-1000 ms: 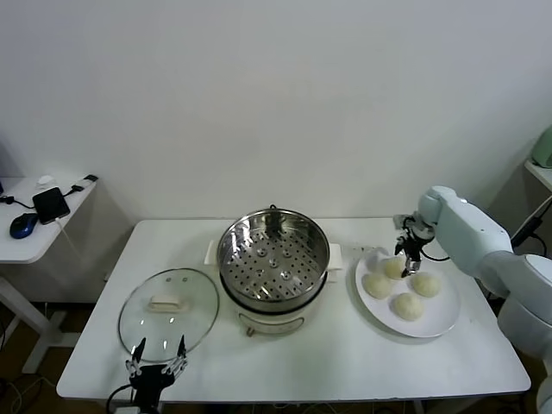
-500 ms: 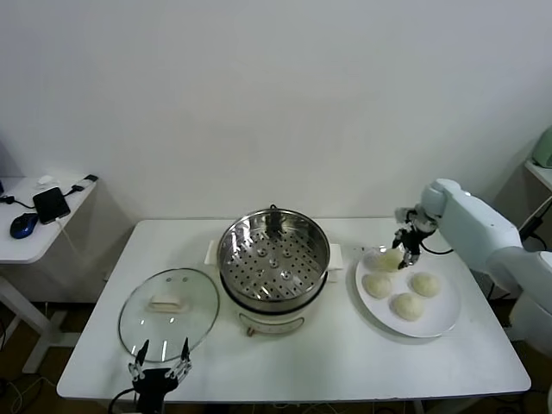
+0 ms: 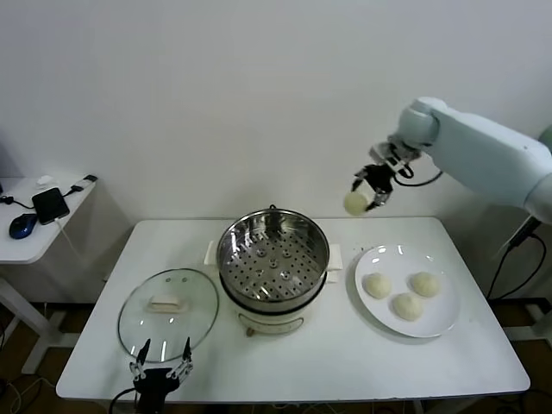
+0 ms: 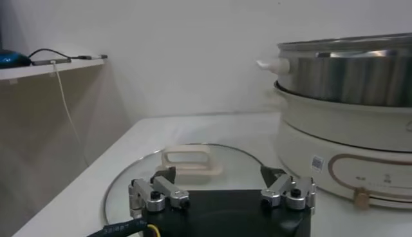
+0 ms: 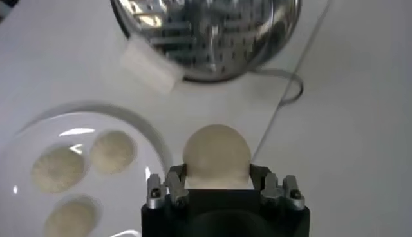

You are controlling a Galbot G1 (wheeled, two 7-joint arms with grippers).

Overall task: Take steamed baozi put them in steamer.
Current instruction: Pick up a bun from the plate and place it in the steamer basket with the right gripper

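Cream-white dough sits clamped between your right gripper's [image 3: 369,194] fingers [image 5: 175,182]: one steamed baozi [image 3: 355,203], held in the air above the counter [image 3: 328,354], in front of the wall at about 2 o'clock from the steamer [image 3: 272,259] and well clear of its rim. From the right wrist camera you can see the bun [image 5: 217,156] filling the gap between both fingers, with the steamer's perforated tray [image 5: 206,32] and the plate [image 5: 154,138] far below it.

Three more buns [image 3: 406,294] lie on that white plate [image 3: 435,323], which sits at 3 o'clock from the steamer, just beside its side handle. The glass lid [image 3: 168,311] with its white knob lies flat at 8 o'clock from the steamer.

Your left gripper [image 3: 159,360] waits low at the counter's near edge, at 6 o'clock from the lid, fingers [image 4: 158,193] spread wide and grasping nothing
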